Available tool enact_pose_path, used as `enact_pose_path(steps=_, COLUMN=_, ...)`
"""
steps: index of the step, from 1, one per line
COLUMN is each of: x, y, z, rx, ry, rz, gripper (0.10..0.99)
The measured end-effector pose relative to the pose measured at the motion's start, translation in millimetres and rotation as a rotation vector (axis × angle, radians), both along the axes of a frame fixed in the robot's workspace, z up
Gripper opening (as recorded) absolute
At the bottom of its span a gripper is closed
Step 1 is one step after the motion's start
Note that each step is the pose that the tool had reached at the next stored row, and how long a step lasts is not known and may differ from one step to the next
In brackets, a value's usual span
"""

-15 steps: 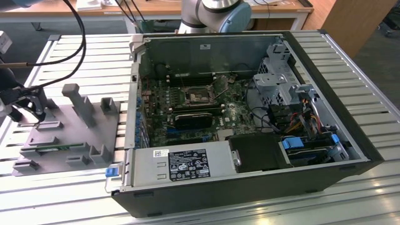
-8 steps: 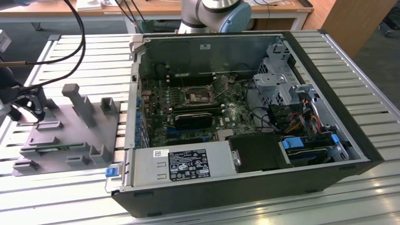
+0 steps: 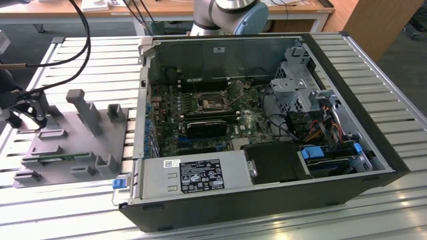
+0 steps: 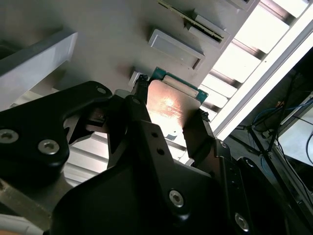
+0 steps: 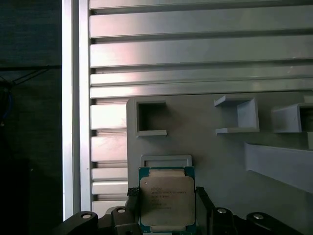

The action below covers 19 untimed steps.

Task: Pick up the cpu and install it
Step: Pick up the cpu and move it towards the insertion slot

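Hand (image 5: pixel 166 195) clamps the cpu (image 5: pixel 166 203) by opposite edges.

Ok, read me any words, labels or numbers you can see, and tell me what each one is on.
Nothing is legible enough to quote.
cpu: faint lines of print on its metal top, too small to read.
black label on the power supply: dense print and symbols, too small to read.
white sticker on the case wall: too small to read.
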<state>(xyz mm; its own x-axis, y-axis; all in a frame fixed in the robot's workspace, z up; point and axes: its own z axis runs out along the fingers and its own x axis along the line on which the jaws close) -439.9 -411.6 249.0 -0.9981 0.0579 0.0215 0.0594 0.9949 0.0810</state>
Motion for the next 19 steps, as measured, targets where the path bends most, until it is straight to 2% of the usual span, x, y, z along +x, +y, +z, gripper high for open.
enact_pose_path(steps=19, x=0.0, y=0.0, z=8.3, rx=0.0, ry=0.0, rz=0.0, gripper=0.541)
